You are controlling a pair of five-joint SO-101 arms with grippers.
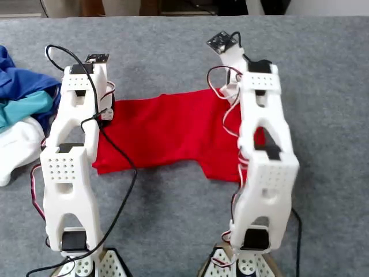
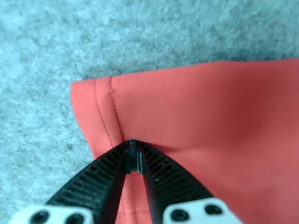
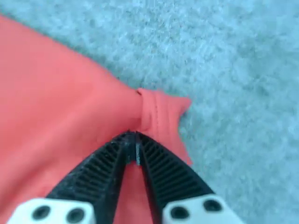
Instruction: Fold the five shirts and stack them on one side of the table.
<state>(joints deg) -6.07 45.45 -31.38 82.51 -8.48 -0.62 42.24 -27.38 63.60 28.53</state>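
1. The red shirt (image 1: 167,130) lies spread on the grey table (image 1: 173,46), between my two arms, and it is already folded in half lengthwise.
2. My left gripper (image 2: 133,156) is pressed together on the red shirt near a hemmed corner. The tips meet on the cloth just beside the seam.
3. My right gripper (image 3: 135,142) is also pressed together on the red shirt, at the opposite side. The cloth bunches into a small pleat in front of the tips.
4. A pile of shirts (image 1: 23,115), blue, teal and white, waits unfolded at the left edge of the table, well apart from the red one.
5. I judge that the step in hand is the next fold of the red shirt, with both edges already pinched.
6. The next move probably calls for lifting both pinched points together and carrying them over the cloth evenly, so that the fold comes out straight and neither side slips out.
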